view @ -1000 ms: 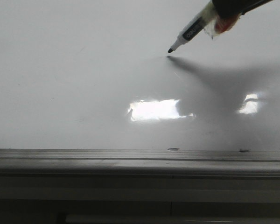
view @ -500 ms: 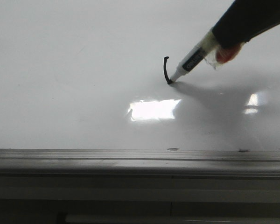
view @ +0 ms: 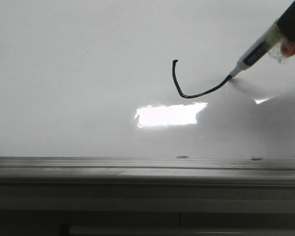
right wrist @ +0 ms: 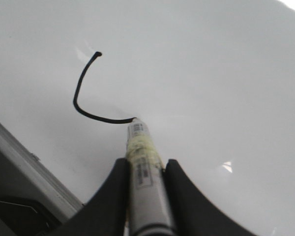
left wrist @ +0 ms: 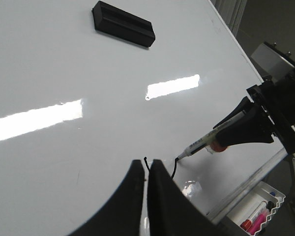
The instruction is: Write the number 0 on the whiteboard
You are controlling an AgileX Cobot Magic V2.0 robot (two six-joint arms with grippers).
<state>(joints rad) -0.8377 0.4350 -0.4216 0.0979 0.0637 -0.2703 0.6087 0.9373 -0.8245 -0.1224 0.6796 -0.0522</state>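
The whiteboard [view: 78, 73] fills the front view, glossy white. On it the number 0 [view: 183, 94] stands as an open black hook: a short downstroke that curves off to the right. My right gripper [right wrist: 145, 164] is shut on a marker [right wrist: 141, 147], whose tip touches the right end of the line [right wrist: 78, 105]. In the front view the marker [view: 255, 50] slants down from the top right corner. My left gripper [left wrist: 146, 167] is held back, away from the stroke [left wrist: 173, 169], shut, with nothing between its fingers.
A grey metal rail [view: 147, 169] runs along the board's near edge. A black eraser block [left wrist: 123, 23] lies on the far part of the board. A tray with spare markers [left wrist: 258, 216] hangs beyond the rail. Bright glare patch [view: 169, 114] below the stroke.
The marker tip came down onto the board, drew a short downstroke, then swept right and slightly up, lengthening the line into a hook. The right gripper moved right with it.
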